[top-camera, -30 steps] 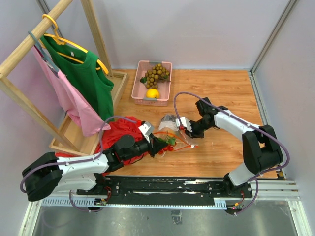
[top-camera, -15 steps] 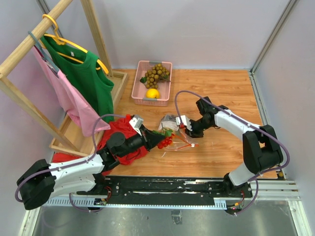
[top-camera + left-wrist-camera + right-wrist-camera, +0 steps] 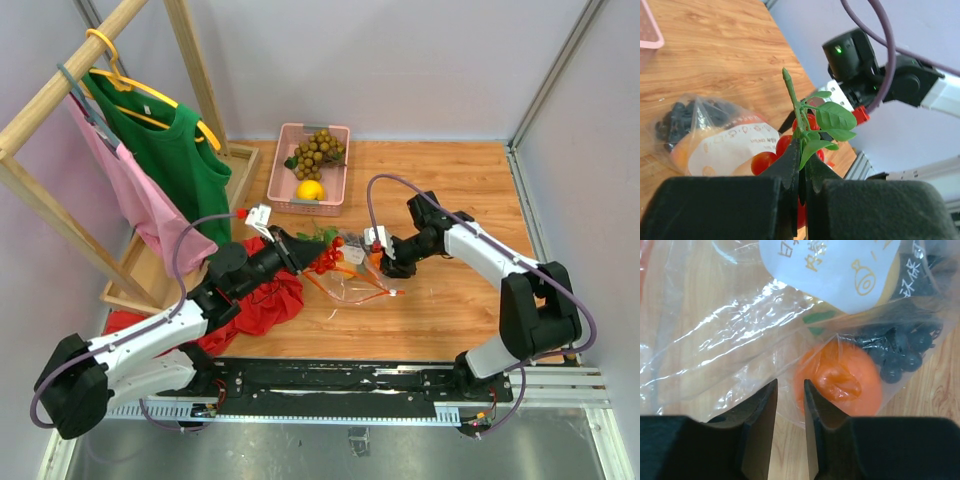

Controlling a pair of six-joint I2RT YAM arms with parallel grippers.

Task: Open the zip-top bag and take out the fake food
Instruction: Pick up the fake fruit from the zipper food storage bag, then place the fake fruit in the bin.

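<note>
We clamp tomato sprig (image 3: 832, 117) in L hand (image 3: 801, 150); basket (image 3: 315, 127) lies beyond, twd counter's (image 3: 450, 180) far edge; R hand (image 3: 790, 385) barely open at bag (image 3: 715, 330).

The top external camera is fixed high behind the arm bases (image 3: 470, 372). It looks forward and down from far away, so the whole wooden counter (image 3: 450, 180) is seen, up to the back wall (image 3: 400, 70). The left wrist camera looks along its own fingers (image 3: 785, 167) at a low slant over the counter, toward the right arm (image 3: 910, 82). The zip-top bag (image 3: 715, 145) lies near, just below it. The right wrist camera looks almost straight down between its fingers (image 3: 760, 425), very close to the same bag, which fills its view. All three views share this bag in the middle of the counter.
</note>
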